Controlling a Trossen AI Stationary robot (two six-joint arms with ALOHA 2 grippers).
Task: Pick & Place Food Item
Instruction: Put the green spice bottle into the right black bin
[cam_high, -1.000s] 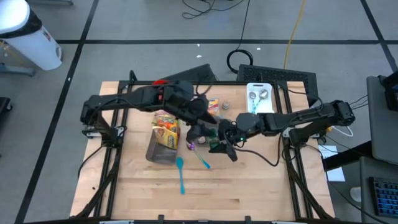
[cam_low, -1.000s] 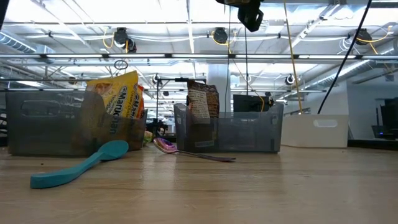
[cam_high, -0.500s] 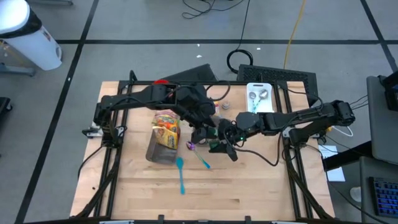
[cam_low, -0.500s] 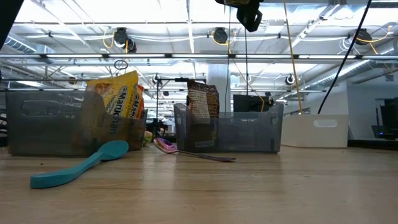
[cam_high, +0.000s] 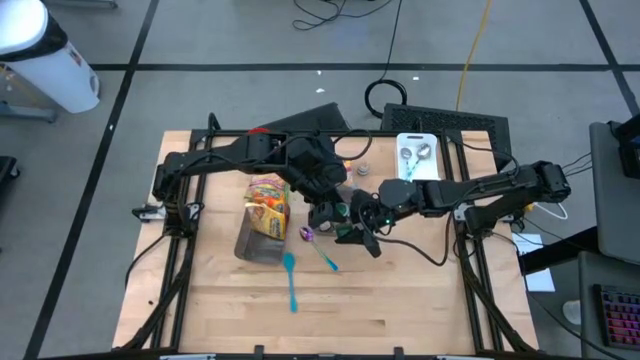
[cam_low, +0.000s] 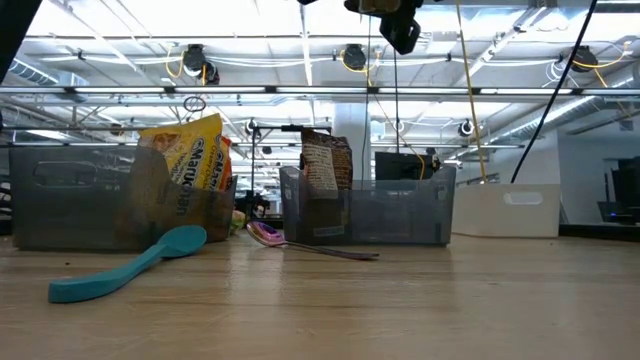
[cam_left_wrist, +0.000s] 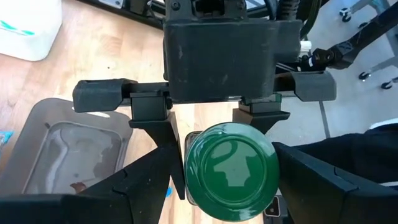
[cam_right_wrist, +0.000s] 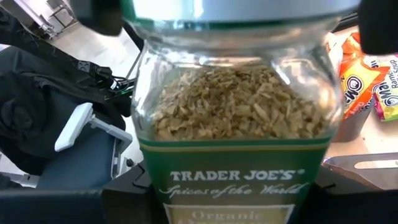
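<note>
A glass spice jar (cam_right_wrist: 231, 118) with a green lid (cam_left_wrist: 231, 171) and a green label is held up in the middle of the table. My right gripper (cam_high: 352, 224), reaching in from the table's right, is shut on it. My left gripper (cam_high: 325, 207) points down over the jar and partly covers it in the high view. It is open, with its fingers (cam_right_wrist: 106, 14) close on either side of the lid. Whether they touch the lid I cannot tell. My right gripper pinches the jar's glass body between its two fingers (cam_left_wrist: 170, 144), low down at the label (cam_right_wrist: 163, 186). The fingers come about level from the table's right side. The jar stands upright in the hold, lid up, lifted clear of the table.
A clear bin (cam_high: 258, 238) with yellow snack bags (cam_low: 182, 160) stands left of the grippers. A second clear bin (cam_low: 400, 215) holds a brown bag (cam_low: 326, 165). A teal spoon (cam_high: 291, 280) and a purple spoon (cam_high: 320, 248) lie nearer the front. A white tray (cam_high: 418, 158) sits at the back right.
My left gripper has come down a little and now stands over the jar held by my right gripper. The jar and my right gripper have kept still.
</note>
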